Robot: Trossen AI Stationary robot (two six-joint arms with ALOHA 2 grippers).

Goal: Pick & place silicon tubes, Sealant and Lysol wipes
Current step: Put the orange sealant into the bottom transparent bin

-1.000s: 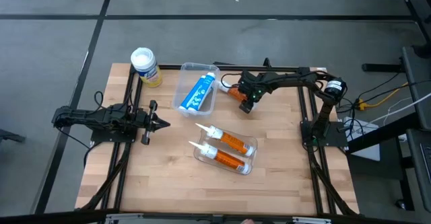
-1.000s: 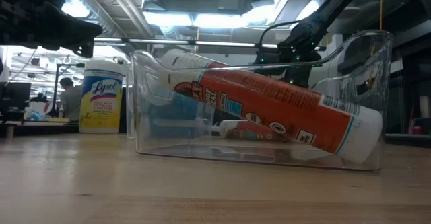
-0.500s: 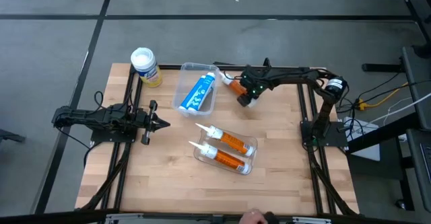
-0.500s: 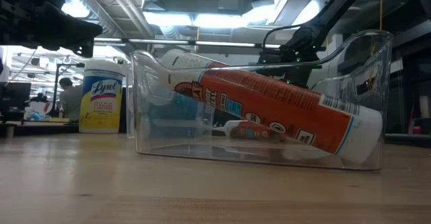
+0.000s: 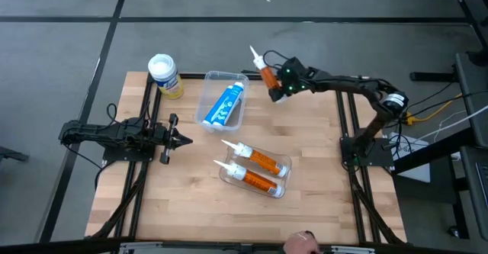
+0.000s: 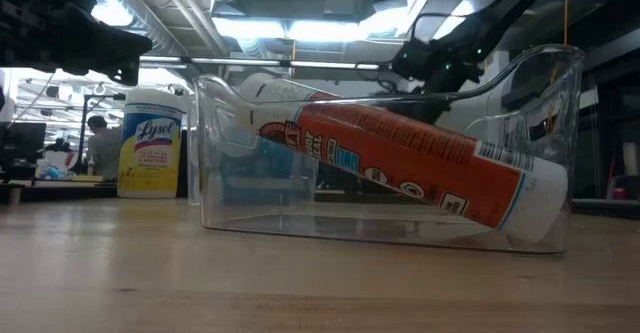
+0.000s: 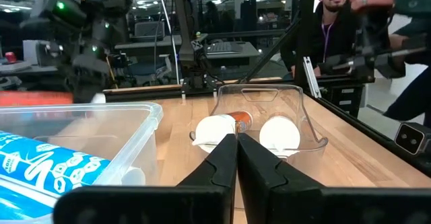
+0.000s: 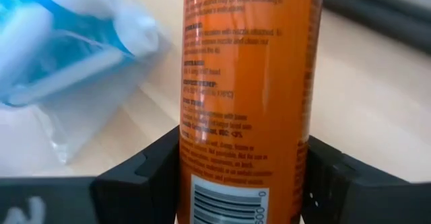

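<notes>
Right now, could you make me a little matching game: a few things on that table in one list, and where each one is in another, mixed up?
Things:
1. Lysol wipes
2. blue tube
3. orange tube with its nozzle up
4. left pincer

Places:
A. held in the right pincer, above the table
B. lying in a clear bin
C. standing at the table's far left corner
D. shut, holding nothing, at the left side

Pairs: 1-C, 2-B, 3-A, 4-D
</notes>
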